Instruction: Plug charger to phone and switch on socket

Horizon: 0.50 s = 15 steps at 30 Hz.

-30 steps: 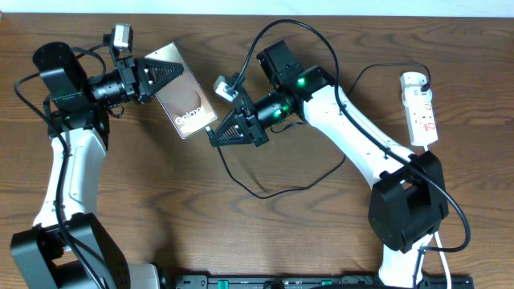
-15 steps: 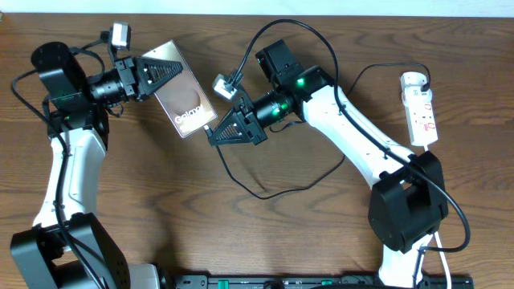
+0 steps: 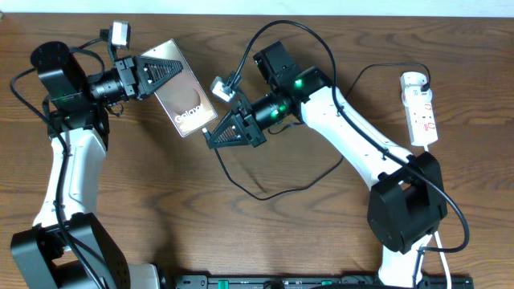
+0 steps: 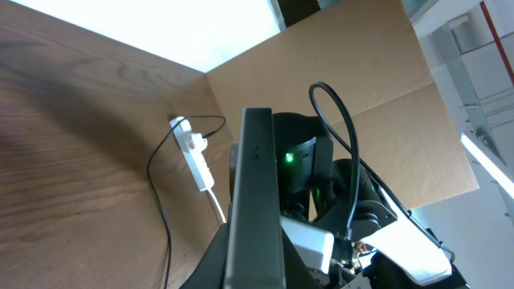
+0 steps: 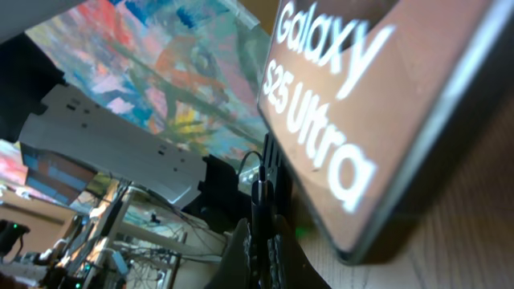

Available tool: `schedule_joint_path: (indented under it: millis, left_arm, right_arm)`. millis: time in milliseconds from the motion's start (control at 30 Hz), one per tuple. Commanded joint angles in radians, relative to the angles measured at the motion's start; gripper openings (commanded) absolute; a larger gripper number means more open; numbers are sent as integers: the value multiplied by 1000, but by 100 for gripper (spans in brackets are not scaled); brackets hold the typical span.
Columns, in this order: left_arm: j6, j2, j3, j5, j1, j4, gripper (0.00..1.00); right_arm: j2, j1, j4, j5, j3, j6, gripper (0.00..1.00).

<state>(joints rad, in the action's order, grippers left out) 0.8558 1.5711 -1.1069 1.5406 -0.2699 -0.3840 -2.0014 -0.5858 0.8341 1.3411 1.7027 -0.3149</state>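
The left arm [image 3: 71, 168] is raised from the near edge of the tabletop [image 3: 161, 209] and bent rightwards at its far end. The left claw [image 3: 170, 72] is closed on one end of the phone [image 3: 191, 104], which is held tilted with its lettering upward. The right arm [image 3: 353, 136] is extended from its near-right base up and leftwards. The right claw [image 3: 215, 136] is clamped on the plug tip of the charger [image 3: 259, 194], and the tip is set just beside the phone's lower corner; whether the two touch cannot be told. The black cable is trailed in a loop over the tabletop beneath the right arm. Only in the right wrist view is the white "Galaxy S25 Ultra" lettering read at close range, with the plug tip pinched between narrow fingers. Only in the left wrist view is the phone presented edge-on, with a cardboard panel [image 4: 377, 96] shown beyond the right arm. Farthest out, the socket [image 3: 422, 108] is laid flat at the right of the tabletop, well apart from both claws. A thin black cable and a white cord [image 4: 218, 209] are led from it, and its switch position cannot be read.
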Motion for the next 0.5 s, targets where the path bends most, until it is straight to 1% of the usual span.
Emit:
schedule_joint_path:
  millis: [0,200,367,467]
  left_arm:
    - [13,-6,0,23,-2,-33,7]
    - [88,-6,0,30,-3,-137,7]
    - [89,-6,0,31,-4,-138,7]
    - [89,-6,0,31,-4,-138,7]
  right_arm:
    - [9,-11,11,69,5,-85,1]
    - [-13,-10,8,94,-3,-145,1]
    - [-69,-6,-34,216,-3,-177,1]
    - [-102,-4,-49,221,-3,-166,1]
